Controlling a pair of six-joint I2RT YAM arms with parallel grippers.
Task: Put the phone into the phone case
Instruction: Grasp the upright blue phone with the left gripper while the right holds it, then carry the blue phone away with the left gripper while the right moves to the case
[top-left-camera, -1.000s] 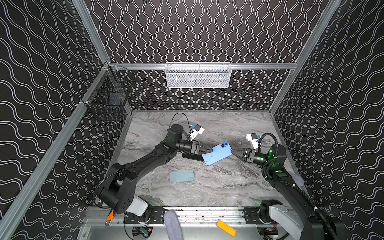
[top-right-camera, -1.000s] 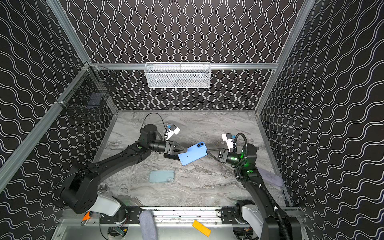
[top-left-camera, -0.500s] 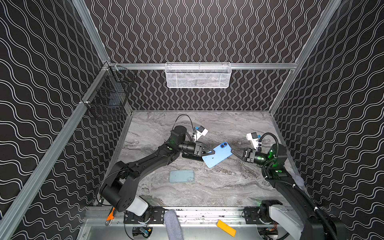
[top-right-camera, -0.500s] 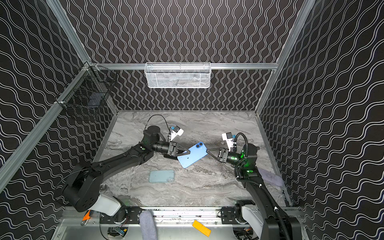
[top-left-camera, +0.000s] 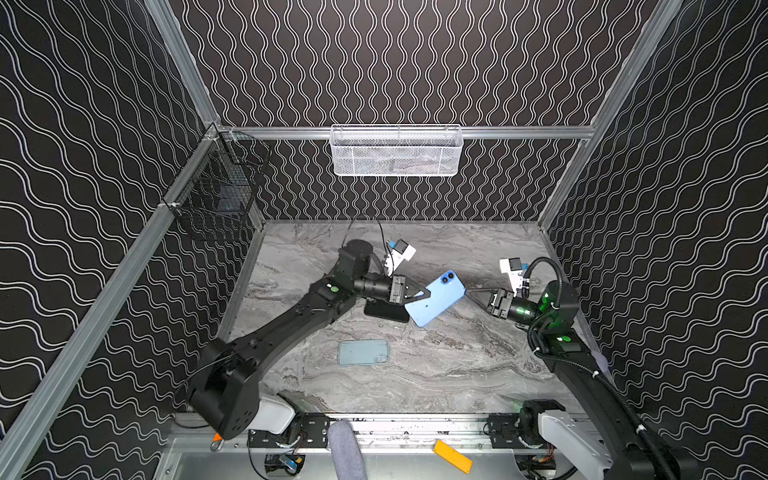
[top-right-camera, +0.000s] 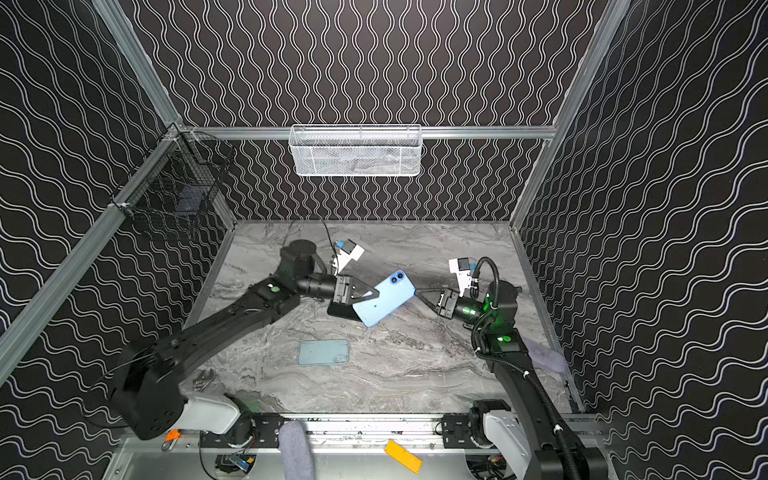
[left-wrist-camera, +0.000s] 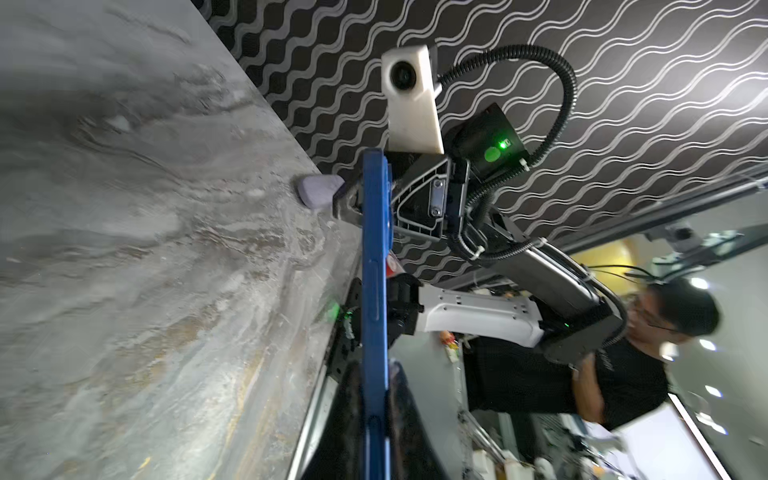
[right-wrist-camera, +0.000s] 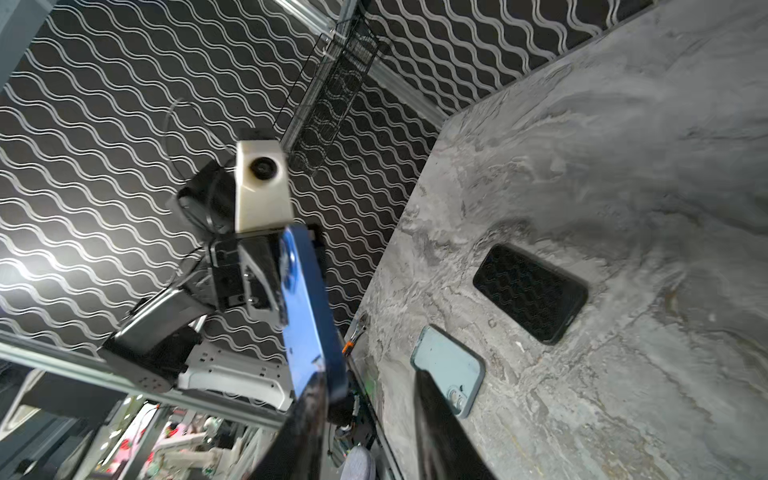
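1. The blue phone is pictured held clear of the marbled table. It is tilted, with its camera lenses turned up and toward the back wall, and it is suspended between the two arms in both top views.
2. The left gripper is shown clamped tight on the side of the phone facing its own arm. In the left wrist view the phone is seen edge-on, pinched between the two dark fingers.
3. The right gripper is seen at the phone's opposite corner with its jaws spread. In the right wrist view one finger is laid against the phone, the other is held well off it, and nothing is gripped.
4. The pale blue-grey phone case is laid flat on the table nearer the front rail, well apart from the phone and from both grippers.
5. A black handset is seen lying flat on the table beneath the left gripper. It is partly covered by the phone in both top views and shown whole in the right wrist view.
6. A white mesh basket is hung on the back rail, and a black wire basket on the left wall.
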